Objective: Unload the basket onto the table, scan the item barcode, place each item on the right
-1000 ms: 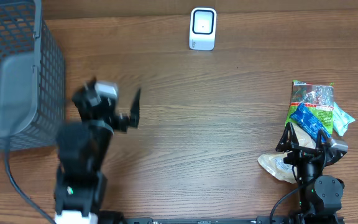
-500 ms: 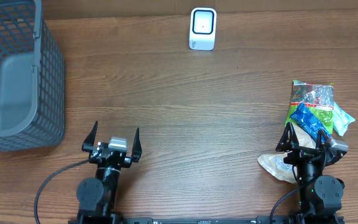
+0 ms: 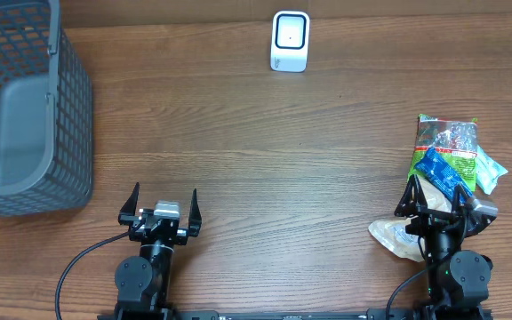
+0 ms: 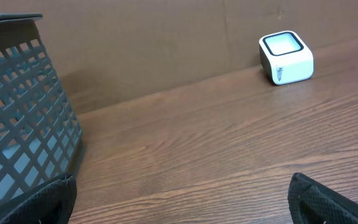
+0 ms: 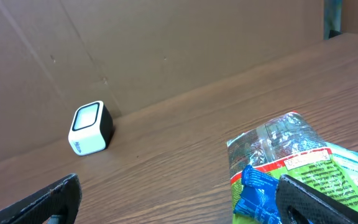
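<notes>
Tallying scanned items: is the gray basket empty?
Empty as far as visible: overhead, the basket shows only bare floor; its left edge is out of frame.

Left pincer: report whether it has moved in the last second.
Yes. The left pincer pulled back toward the robot, away from the grey basket.

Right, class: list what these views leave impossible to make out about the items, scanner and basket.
- Snack packets: no barcode readable, print too small overhead; right wrist view cuts them at the bottom edge.
- Beige pouch: overhead, partly hidden by the right gripper.
- Basket: overhead, cut by the left and top edges.
- Scanner lettering: left wrist, too small.
</notes>
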